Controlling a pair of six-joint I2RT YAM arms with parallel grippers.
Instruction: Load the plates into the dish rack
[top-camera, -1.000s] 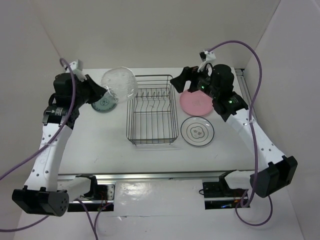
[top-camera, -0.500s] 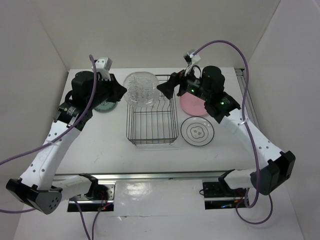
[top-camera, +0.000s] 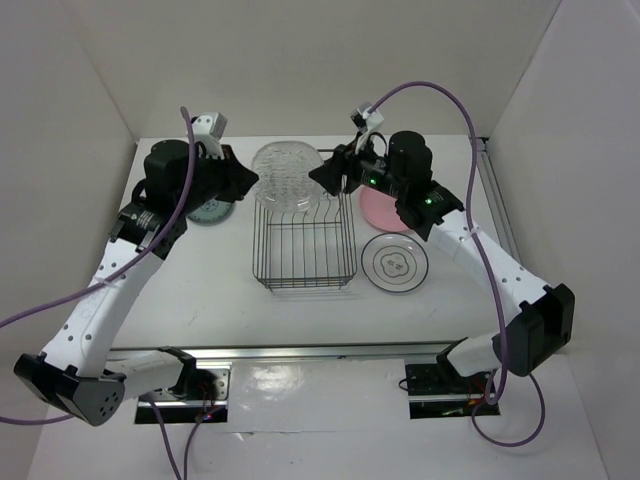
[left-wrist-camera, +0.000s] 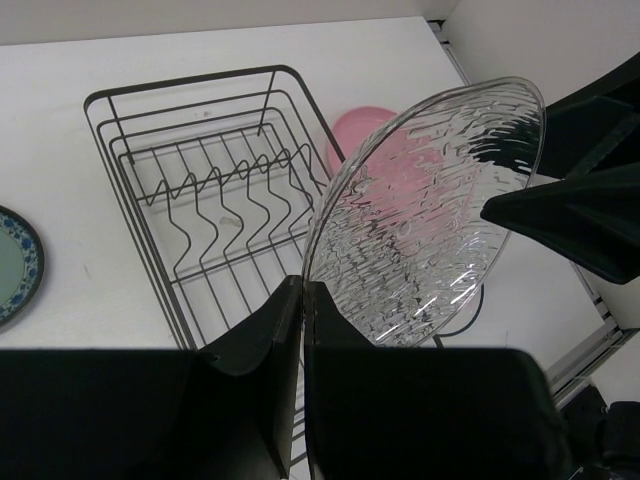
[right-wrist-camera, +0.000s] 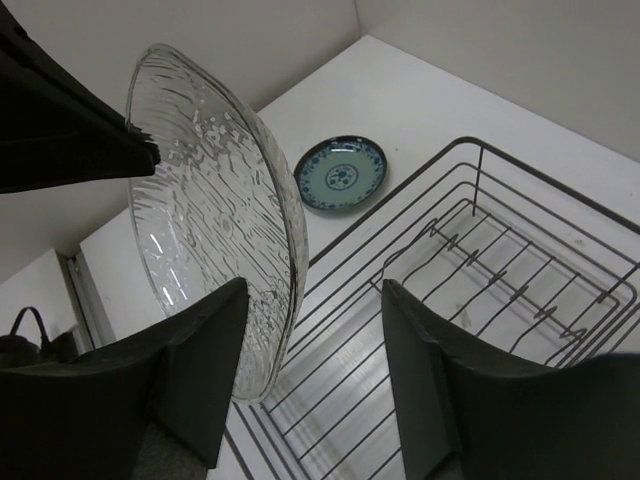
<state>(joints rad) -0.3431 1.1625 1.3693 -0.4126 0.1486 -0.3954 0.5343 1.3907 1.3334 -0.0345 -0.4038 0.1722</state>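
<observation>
**A:** Where's everything sitting?

**B:** The white ringed plate (top-camera: 395, 263) is nearest on the bench (top-camera: 200, 290), just right of the rack (top-camera: 303, 286), with the pink plate (top-camera: 383, 210) behind it.

**A:** And the glass plate (top-camera: 287, 177)?

**B:** It's held nearly flat over the rack's far end. The left fingers (left-wrist-camera: 270, 330) are clenched on its rim, and the right fingers (right-wrist-camera: 420, 340) are spread around it. The teal plate (top-camera: 210, 215) is far left.

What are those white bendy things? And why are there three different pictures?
They are two robot arms bolted to a table. One picture looks down from above; the other two come from small cameras on the wrists. The left claw pinches a clear glass plate, held nearly flat above the black wire dish rack. The right claw is open at that plate's rim. Lying on the table: a teal patterned plate left of the rack, a pink plate and a white plate with black rings on its right.
</observation>
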